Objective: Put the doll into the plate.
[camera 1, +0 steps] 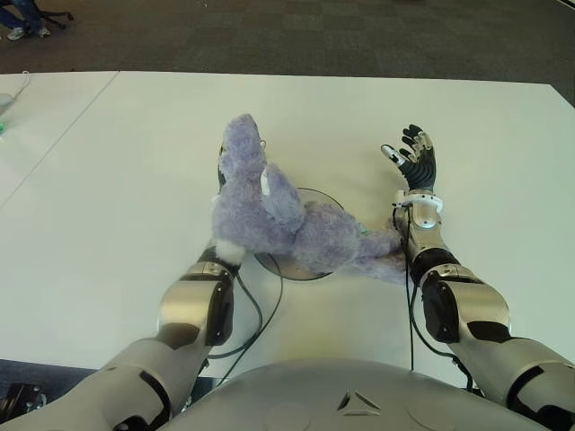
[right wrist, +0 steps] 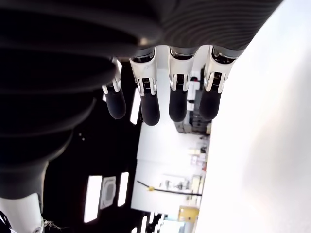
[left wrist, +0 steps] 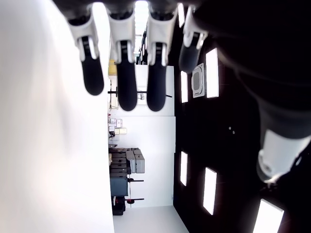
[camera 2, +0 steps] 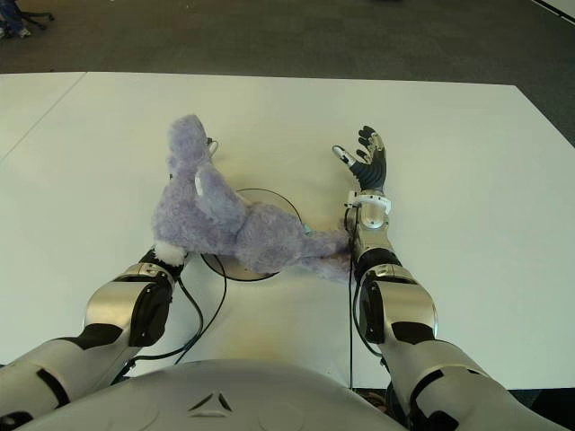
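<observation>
A purple plush doll (camera 1: pixel 269 211) lies sprawled across the round dark-rimmed plate (camera 1: pixel 329 197) in the middle of the white table (camera 1: pixel 117 180). Its leg end is propped up over my left hand (camera 1: pixel 221 169), which is mostly hidden beneath it. In the left wrist view that hand's fingers (left wrist: pixel 127 82) are straight and hold nothing. My right hand (camera 1: pixel 413 157) shows to the right of the plate, palm inward, with its fingers (right wrist: pixel 178 104) spread and nothing in them. The doll's ears reach my right forearm (camera 1: pixel 422 247).
Cables (camera 1: pixel 260 314) trail from my left wrist across the near table. Dark carpet (camera 1: pixel 314 36) lies beyond the table's far edge, with a person's feet (camera 1: pixel 22 25) at the far left.
</observation>
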{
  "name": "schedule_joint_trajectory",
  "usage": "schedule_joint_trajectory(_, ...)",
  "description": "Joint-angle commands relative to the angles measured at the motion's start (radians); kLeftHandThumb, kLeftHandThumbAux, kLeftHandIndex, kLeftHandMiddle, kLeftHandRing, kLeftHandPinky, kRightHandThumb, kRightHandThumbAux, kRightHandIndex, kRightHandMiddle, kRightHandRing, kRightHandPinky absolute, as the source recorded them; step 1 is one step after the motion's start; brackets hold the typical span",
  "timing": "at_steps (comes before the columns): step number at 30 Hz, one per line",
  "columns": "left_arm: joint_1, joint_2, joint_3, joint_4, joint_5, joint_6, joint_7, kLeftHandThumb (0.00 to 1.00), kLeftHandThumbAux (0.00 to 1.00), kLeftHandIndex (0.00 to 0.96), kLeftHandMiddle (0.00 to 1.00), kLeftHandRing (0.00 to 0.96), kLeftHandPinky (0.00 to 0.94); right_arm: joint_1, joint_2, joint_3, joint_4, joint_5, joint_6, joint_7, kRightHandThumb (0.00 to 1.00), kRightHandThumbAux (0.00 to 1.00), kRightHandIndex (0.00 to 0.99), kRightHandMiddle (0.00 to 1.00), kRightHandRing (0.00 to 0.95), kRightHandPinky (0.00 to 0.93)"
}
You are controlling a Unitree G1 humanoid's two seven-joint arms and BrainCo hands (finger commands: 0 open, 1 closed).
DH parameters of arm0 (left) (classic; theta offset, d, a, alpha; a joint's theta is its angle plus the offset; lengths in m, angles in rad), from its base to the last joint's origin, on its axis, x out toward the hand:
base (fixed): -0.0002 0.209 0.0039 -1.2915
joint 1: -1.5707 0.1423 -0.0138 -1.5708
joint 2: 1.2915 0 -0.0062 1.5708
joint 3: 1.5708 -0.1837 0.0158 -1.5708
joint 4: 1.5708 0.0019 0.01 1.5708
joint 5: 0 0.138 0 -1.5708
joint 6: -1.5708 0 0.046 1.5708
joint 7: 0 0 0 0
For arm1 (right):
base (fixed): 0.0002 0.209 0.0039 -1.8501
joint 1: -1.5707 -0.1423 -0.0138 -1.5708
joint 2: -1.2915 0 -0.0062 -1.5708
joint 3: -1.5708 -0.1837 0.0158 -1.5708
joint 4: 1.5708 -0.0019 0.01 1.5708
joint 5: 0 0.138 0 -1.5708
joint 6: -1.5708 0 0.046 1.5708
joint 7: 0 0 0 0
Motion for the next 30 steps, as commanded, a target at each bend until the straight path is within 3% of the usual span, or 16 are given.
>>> schedule_joint_trajectory(1, 0.262, -0.023, 0.014, 0.148, -0.008, 0.070, -0.023, 0.000, 0.588, 0.162, 0.328, 0.318, 0.272, 0.301, 0.098, -0.026, 0.148, 0.028, 0.000, 0.059, 0.000, 0.687, 0.206, 0.231, 0.216, 0.218)
schedule_joint_trajectory(8, 0.259, -0.022, 0.013, 0.150, -0.008, 0.081, -0.025, 0.000, 0.599, 0.163, 0.326, 0.316, 0.283, 0.299, 0.100, -0.037, 0.147, 0.042, 0.000, 0.080, 0.000, 0.689, 0.221, 0.243, 0.225, 0.210)
schedule_joint_trajectory(12, 0.257, -0.021, 0.013, 0.150, -0.008, 0.084, -0.027, 0.000, 0.583, 0.153, 0.321, 0.308, 0.228, 0.297, 0.100, -0.038, 0.146, 0.046, -0.001, 0.084, 0.000, 0.687, 0.214, 0.242, 0.221, 0.196)
schedule_joint_trajectory(18, 0.259, -0.021, 0.014, 0.149, -0.008, 0.078, -0.029, 0.000, 0.592, 0.156, 0.328, 0.323, 0.301, 0.297, 0.101, -0.043, 0.146, 0.047, -0.002, 0.085, 0.000, 0.707, 0.222, 0.251, 0.235, 0.227)
schedule_joint_trajectory(30, 0.257, -0.027, 0.026, 0.148, -0.022, 0.079, -0.035, 0.000, 0.621, 0.167, 0.344, 0.347, 0.317, 0.299, 0.102, -0.051, 0.145, 0.053, -0.002, 0.100, 0.000, 0.727, 0.234, 0.256, 0.242, 0.252)
